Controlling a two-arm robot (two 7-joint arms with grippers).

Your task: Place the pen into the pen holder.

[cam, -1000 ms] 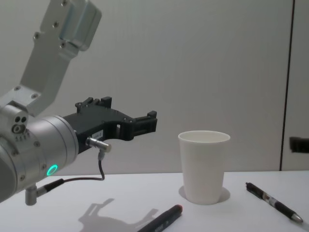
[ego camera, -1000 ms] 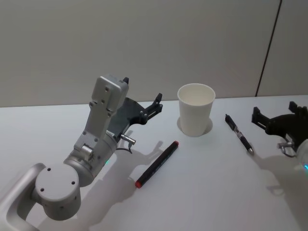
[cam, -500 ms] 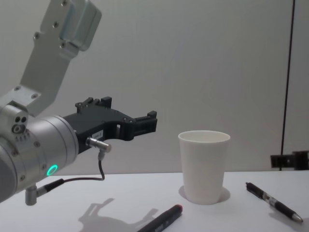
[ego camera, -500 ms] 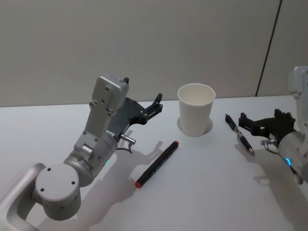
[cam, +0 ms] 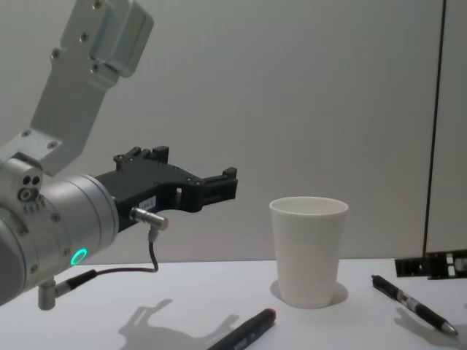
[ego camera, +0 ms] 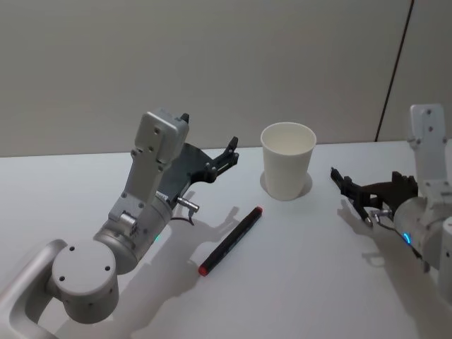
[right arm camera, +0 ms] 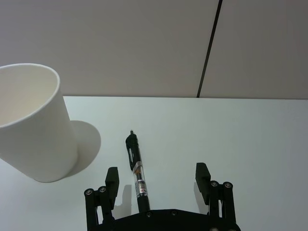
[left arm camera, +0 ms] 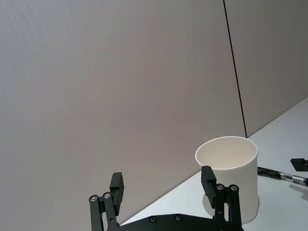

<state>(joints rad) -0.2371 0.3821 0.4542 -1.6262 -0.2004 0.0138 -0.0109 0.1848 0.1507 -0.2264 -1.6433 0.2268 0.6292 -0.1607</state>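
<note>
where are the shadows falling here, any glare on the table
Head view: the left gripper throws a soft shadow on the table beside the red-capped marker, and the right gripper darkens the table under it. Right wrist view: the paper cup casts a soft shadow toward the black pen. No glare on the table in either.

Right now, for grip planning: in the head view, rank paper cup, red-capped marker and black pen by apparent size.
1. paper cup.
2. red-capped marker.
3. black pen, thinner; the right end effector above it hides part, so length is unsure.
</note>
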